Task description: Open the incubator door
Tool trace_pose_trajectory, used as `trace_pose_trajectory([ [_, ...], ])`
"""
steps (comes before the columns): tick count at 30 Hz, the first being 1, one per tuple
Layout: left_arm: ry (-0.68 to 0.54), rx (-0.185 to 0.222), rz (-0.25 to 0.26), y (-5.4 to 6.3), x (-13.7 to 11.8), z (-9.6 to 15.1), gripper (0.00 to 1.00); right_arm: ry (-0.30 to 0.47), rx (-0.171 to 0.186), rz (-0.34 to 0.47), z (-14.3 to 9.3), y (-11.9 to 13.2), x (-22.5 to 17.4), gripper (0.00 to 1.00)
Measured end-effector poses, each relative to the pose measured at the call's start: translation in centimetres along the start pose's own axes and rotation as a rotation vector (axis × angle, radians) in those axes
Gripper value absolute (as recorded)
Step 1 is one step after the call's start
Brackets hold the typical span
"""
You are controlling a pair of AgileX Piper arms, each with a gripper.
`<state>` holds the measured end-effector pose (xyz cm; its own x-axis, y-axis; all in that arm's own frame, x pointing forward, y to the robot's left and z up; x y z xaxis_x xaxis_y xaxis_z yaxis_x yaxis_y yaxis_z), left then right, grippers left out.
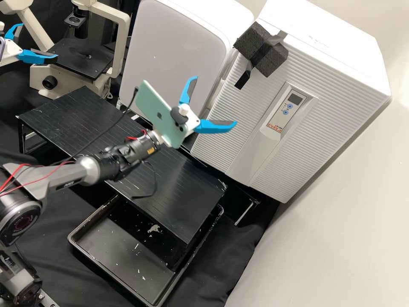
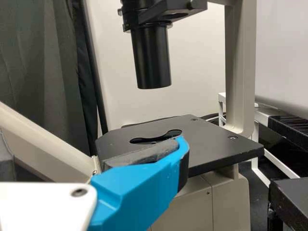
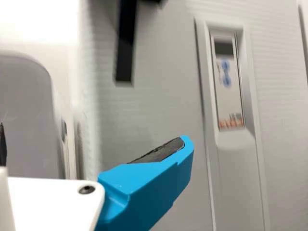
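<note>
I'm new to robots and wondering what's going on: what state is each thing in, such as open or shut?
Incubator door: shut.
Right pincer: open, holding nothing.
Left pincer: open, holding nothing.
Display: dark; can't tell if on.
Foam block: taped on.
Black strap: lower end hanging.
Black tray: upright, flecked with white.

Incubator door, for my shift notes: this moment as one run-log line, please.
door: shut; right gripper: open, facing door; left gripper: open, by microscope; black tape tab: hanging, ungripped
</note>
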<state>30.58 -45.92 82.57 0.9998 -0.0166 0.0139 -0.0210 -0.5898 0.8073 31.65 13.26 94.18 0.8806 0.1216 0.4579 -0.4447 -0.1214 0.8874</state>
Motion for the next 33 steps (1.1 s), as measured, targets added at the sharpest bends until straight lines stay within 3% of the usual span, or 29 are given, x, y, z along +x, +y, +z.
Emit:
trace_pose_trajectory([
  [6, 0.000, 0.000, 0.000, 0.0, 0.0, 0.0, 1.00, -0.116, -0.025, 0.056, -4.0, -1.2, -0.4, 1.00],
  [10, 0.000, 0.000, 0.000, 0.0, 0.0, 0.0, 1.00, -0.196, -0.041, 0.076, -5.0, -1.7, 0.3, 1.00],
  [16, 0.000, 0.000, 0.000, 0.0, 0.0, 0.0, 1.00, -0.295, -0.062, 0.091, -4.4, -2.6, 1.8, 1.00],
  [21, 0.000, 0.000, 0.000, 0.0, 0.0, 0.0, 1.00, -0.339, -0.105, 0.107, -3.2, -2.9, 3.2, 1.00],
  [33, 0.000, 0.000, 0.000, 0.0, 0.0, 0.0, 1.00, -0.399, -0.103, 0.152, -1.6, -2.0, 3.8, 1.00],
])
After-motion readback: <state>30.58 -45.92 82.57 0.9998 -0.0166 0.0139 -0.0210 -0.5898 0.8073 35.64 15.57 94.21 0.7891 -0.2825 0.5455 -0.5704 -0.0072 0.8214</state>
